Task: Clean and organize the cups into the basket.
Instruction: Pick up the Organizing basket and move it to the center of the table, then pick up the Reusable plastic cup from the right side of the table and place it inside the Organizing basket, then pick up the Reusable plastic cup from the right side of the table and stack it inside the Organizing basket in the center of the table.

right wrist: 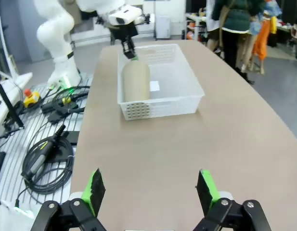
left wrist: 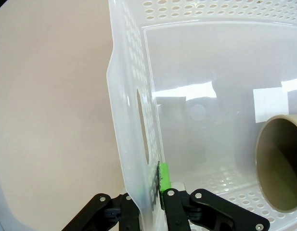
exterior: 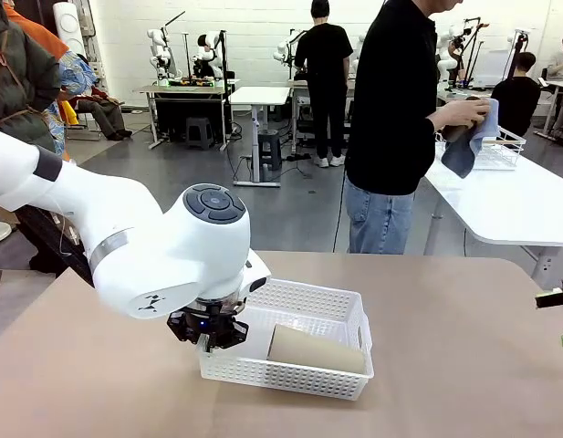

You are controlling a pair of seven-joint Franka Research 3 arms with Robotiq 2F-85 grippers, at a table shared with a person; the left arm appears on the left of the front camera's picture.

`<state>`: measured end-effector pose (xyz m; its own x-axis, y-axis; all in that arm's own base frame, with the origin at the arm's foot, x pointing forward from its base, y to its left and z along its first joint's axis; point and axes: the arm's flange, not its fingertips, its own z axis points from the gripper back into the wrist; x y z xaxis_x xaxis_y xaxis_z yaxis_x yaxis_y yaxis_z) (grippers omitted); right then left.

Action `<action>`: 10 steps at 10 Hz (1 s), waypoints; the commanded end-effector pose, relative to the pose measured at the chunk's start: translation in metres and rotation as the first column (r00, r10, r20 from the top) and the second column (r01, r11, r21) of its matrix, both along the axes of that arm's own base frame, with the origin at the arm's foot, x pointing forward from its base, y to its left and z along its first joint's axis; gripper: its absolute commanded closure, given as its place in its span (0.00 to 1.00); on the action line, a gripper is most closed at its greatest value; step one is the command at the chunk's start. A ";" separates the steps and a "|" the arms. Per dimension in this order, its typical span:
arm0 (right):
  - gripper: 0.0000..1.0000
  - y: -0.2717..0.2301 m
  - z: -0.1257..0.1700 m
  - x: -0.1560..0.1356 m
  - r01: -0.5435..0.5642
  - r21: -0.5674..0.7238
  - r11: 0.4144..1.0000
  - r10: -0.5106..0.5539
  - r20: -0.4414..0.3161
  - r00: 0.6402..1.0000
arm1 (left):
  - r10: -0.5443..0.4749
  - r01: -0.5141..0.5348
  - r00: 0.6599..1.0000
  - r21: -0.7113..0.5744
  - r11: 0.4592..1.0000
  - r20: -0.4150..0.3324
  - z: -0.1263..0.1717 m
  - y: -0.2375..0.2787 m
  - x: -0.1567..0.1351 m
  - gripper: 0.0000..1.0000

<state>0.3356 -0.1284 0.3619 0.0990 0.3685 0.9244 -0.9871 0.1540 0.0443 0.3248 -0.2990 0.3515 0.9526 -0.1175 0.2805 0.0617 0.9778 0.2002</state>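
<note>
A tan-brown cup (exterior: 315,350) lies on its side in the white lattice basket (exterior: 290,376) near the table's front. My left gripper (exterior: 209,336) is shut on the basket's left end wall. In the left wrist view its fingertips (left wrist: 164,176) pinch that wall (left wrist: 129,96) beside the handle cut-out, and the cup's open mouth (left wrist: 281,163) faces the camera at the right. My right gripper (right wrist: 150,190) hangs open over bare table, well apart from the basket (right wrist: 162,103) and the cup (right wrist: 135,79). It barely shows at the front view's right edge (exterior: 562,318).
A person stands at the far side, hands wrapped in a blue cloth (exterior: 468,137) around something I cannot make out. A wire basket (exterior: 500,151) sits on the white table behind. Cables (right wrist: 47,159) lie beside the table near the left arm's base.
</note>
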 end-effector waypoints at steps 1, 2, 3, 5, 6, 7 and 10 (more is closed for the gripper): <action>0.00 0.011 0.006 0.002 -0.041 -0.021 0.999 0.042 0.014 0.999 | -0.004 0.004 1.000 0.015 1.000 0.010 -0.002 0.001 -0.003 1.00; 0.00 0.011 0.006 0.002 -0.041 -0.021 0.999 0.042 0.014 0.999 | -0.004 0.004 1.000 0.015 1.000 0.010 -0.002 0.001 -0.003 1.00; 0.00 0.011 0.006 0.002 -0.041 -0.021 0.999 0.042 0.014 0.999 | -0.004 0.004 1.000 0.015 1.000 0.010 -0.002 0.001 -0.003 1.00; 0.00 0.011 0.006 0.002 -0.041 -0.021 0.999 0.042 0.014 0.999 | -0.004 0.004 1.000 0.015 1.000 0.010 -0.002 0.001 -0.003 1.00; 0.00 0.011 0.006 0.002 -0.041 -0.021 0.999 0.042 0.014 0.999 | -0.004 0.004 1.000 0.015 1.000 0.010 -0.002 0.001 -0.003 1.00; 0.00 0.011 0.006 0.002 -0.041 -0.021 0.999 0.042 0.014 0.999 | -0.004 0.004 1.000 0.015 1.000 0.010 -0.002 0.001 -0.003 1.00; 0.00 0.011 0.006 0.002 -0.041 -0.021 0.999 0.042 0.014 0.999 | -0.004 0.004 1.000 0.015 1.000 0.010 -0.002 0.001 -0.003 1.00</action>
